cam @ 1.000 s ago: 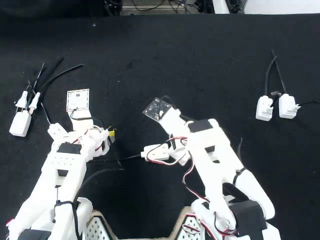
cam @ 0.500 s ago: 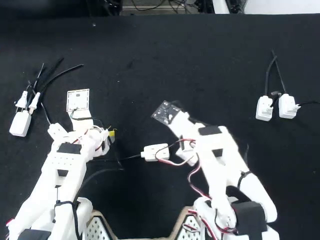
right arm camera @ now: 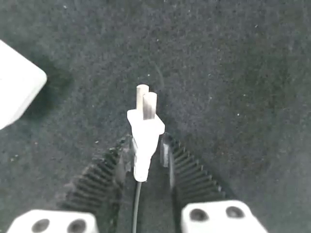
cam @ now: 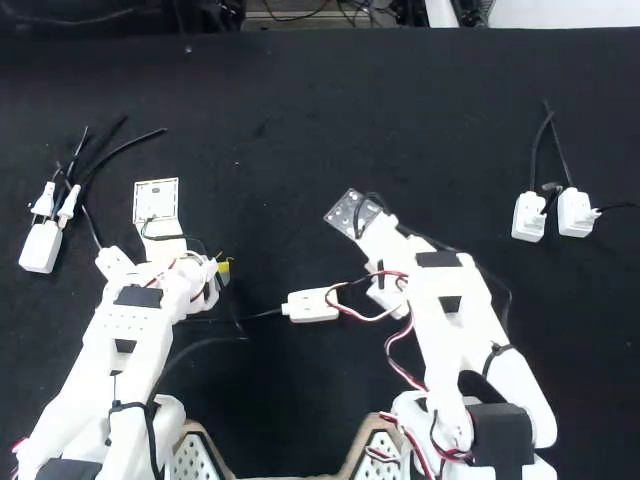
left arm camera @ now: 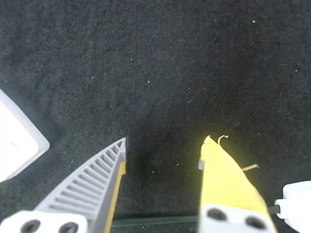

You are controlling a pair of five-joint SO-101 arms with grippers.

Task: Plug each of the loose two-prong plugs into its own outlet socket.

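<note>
White arms (cam: 120, 345), black servo blocks (cam: 140, 297), red and black wires (cam: 390, 362), left end effector (left arm camera: 163, 145) ribbed grey and yellow

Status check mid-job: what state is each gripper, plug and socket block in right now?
left gripper: open, empty.
right gripper: closing on a plug.
that plug: prongs bare, uninserted.
centre block: lying on table, ungripped.
left plugs: lying by left block, apparently unplugged.
right blocks: cabled; plugged or not, unclear.
</note>
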